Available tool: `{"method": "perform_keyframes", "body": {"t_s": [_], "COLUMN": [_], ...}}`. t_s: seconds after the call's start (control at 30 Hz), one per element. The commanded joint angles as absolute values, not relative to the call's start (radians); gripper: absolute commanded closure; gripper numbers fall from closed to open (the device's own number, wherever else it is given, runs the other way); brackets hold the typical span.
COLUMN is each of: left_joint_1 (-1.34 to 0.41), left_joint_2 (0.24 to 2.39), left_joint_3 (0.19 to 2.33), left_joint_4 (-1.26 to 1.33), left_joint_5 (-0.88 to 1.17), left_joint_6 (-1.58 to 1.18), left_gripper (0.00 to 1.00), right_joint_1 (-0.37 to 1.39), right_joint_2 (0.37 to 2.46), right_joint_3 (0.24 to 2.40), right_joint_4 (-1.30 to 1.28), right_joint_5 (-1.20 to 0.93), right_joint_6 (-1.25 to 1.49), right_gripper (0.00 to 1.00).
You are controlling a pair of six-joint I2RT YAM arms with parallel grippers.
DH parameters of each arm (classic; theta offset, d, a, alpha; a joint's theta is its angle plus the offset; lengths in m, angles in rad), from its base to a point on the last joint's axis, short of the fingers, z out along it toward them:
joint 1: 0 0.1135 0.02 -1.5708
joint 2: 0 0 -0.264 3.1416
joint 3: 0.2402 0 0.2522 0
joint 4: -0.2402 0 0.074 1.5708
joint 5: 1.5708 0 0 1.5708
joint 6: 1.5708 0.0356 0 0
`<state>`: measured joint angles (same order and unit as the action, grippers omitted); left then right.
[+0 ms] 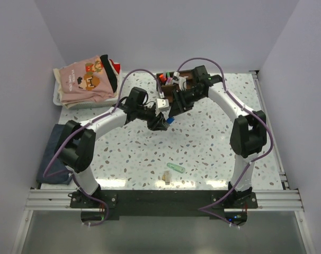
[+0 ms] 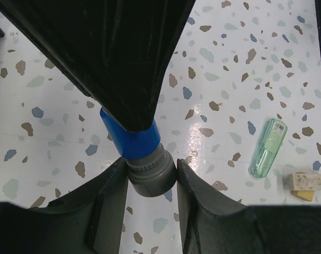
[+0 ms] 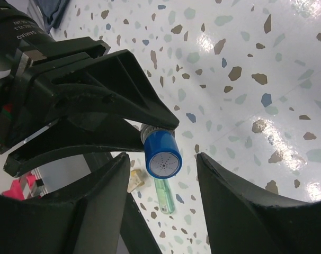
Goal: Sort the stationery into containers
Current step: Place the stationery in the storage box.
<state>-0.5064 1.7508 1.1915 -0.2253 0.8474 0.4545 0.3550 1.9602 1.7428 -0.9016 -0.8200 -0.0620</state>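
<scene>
Being clamped on the grey barrel of the blue-capped pen [image 2: 141, 142], the left tool [image 2: 151, 180] was seen closed around it, and the pen was held above the speckled counter [image 2: 245, 63] near the middle of the overhead frame. The right tool [image 3: 160, 159] was found with its fingers apart, one on each side of the pen's blue end, neither touching it in the right wrist view. The dark brown organizer [image 1: 167, 85] was seen at upper centre, just behind the right tool. A mint green marker [image 2: 268, 148] and a small beige block [image 2: 307, 181] were seen lying near each other on the counter at lower centre, well apart from the organizer.
</scene>
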Motion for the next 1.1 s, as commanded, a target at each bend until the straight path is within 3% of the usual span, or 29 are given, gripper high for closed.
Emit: {"method": "perform_keyframes", "body": {"t_s": [0.0, 0.33, 0.43, 0.53, 0.57, 0.63, 0.77, 0.87, 1.07], "left_joint_1": [-0.506, -0.506, -0.505, -0.506, -0.506, -0.506, -0.503, -0.492, -0.454], "left_joint_2": [1.717, 1.726, 1.727, 1.73, 1.73, 1.727, 1.703, 1.675, 1.625], "left_joint_3": [1.239, 1.256, 1.256, 1.258, 1.259, 1.256, 1.21, 1.161, 1.117], "left_joint_4": [-0.179, -0.178, -0.178, -0.173, -0.175, -0.178, -0.118, -0.057, -0.015], "left_joint_5": [0.856, 0.864, 0.873, 0.871, 0.853, 0.816, 0.639, 0.539, 0.465], "left_joint_6": [0.442, 0.437, 0.433, 0.426, 0.425, 0.426, 0.425, 0.413, 0.38], "left_gripper": [1.0, 1.0, 1.0, 1.0, 0.94, 0.81, 0.59, 0.52, 0.47], "right_joint_1": [0.365, 0.373, 0.374, 0.377, 0.377, 0.376, 0.376, 0.376, 0.373], "right_joint_2": [1.954, 1.986, 1.991, 1.991, 1.991, 1.984, 1.96, 1.945, 1.954], "right_joint_3": [1.73, 1.746, 1.749, 1.761, 1.769, 1.801, 1.873, 1.943, 2.078], "right_joint_4": [-0.922, -0.92, -0.911, -0.904, -0.908, -0.934, -0.977, -1.006, -1.09], "right_joint_5": [-0.808, -0.819, -0.825, -0.819, -0.815, -0.792, -0.727, -0.634, -0.454], "right_joint_6": [-0.08, -0.077, -0.075, -0.08, -0.086, -0.127, -0.207, -0.29, -0.497], "right_gripper": [0.47, 0.58, 0.65, 0.81, 0.9, 0.99, 1.0, 1.0, 1.0]}}
